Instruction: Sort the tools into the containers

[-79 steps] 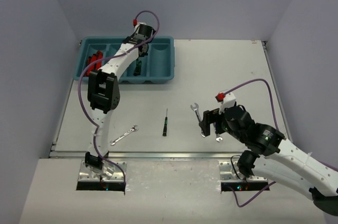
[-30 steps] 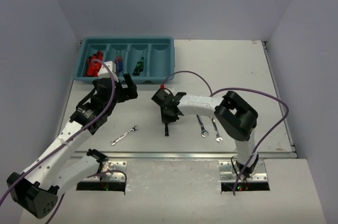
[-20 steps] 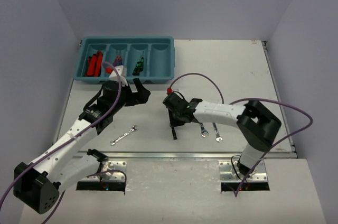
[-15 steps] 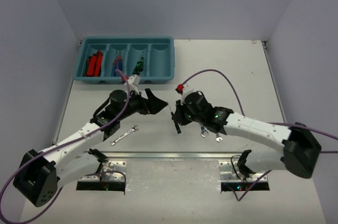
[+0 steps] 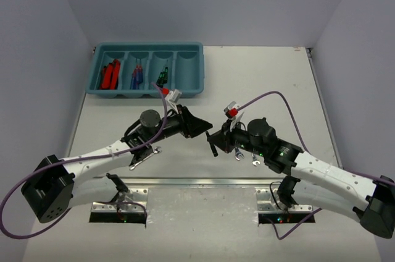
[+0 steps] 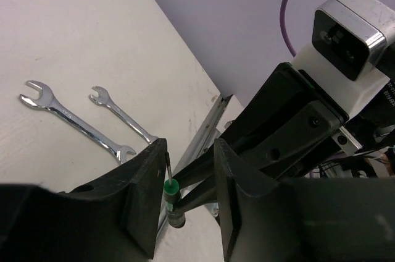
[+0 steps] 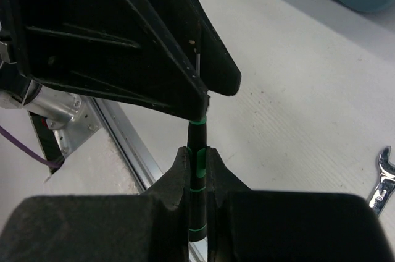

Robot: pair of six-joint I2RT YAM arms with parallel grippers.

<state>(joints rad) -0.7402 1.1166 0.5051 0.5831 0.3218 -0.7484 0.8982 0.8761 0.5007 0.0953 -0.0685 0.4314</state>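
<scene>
While the two arms meet nose to nose over the middle of the desk point(image 5: 278, 76), the right fingers point(image 5: 218, 141) are clenched on a black screwdriver with green bands point(image 7: 197, 135), pinching its handle from both sides. The tool is off the desk, and its thin metal shaft points away from the right wrist toward the other arm. The left fingers point(image 5: 199, 127) sit around that shaft, one on each side. They are parted, with a gap wider than the shaft. In the left wrist view the shaft runs close along the inner face of one finger. I cannot tell whether it touches that finger.

Two small silver wrenches point(image 6: 77, 123) lie flat on the desk just beside each other, roughly parallel, near the right arm. A third silver wrench point(image 5: 145, 158) lies near the front edge, partly under the left arm.

The teal tray point(image 5: 191, 83) sits at the far left of the desk, well apart from both sets of fingers. Its leftmost compartment holds red-handled pliers point(image 5: 111, 75). The next holds red-and-blue screwdrivers point(image 5: 137, 76). The third holds black-and-green screwdrivers point(image 5: 162, 76). A purple cable point(image 5: 271, 96) arcs up from the right arm's wrist.
</scene>
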